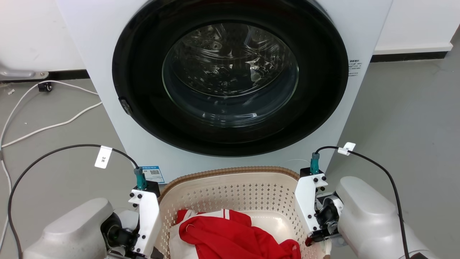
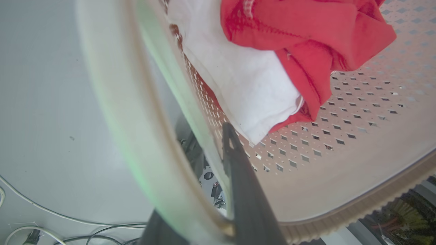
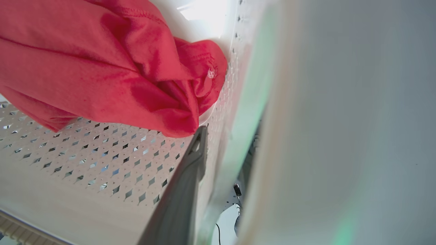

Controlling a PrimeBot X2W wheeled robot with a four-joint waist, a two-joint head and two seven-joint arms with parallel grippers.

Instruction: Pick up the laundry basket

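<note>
Your left gripper (image 2: 218,160) and right gripper (image 3: 221,149) straddle the walls of the cream-white perforated plastic laundry basket (image 1: 230,169), clamped or not you cannot tell, so a loose hold could drop it.

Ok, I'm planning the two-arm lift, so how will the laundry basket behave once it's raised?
The laundry basket is perforated plastic, so its walls will probably flex when pinched. The load in view is a red garment and a white cloth, so it should be light. They lie toward the robot's end, so it may tip that way.
</note>
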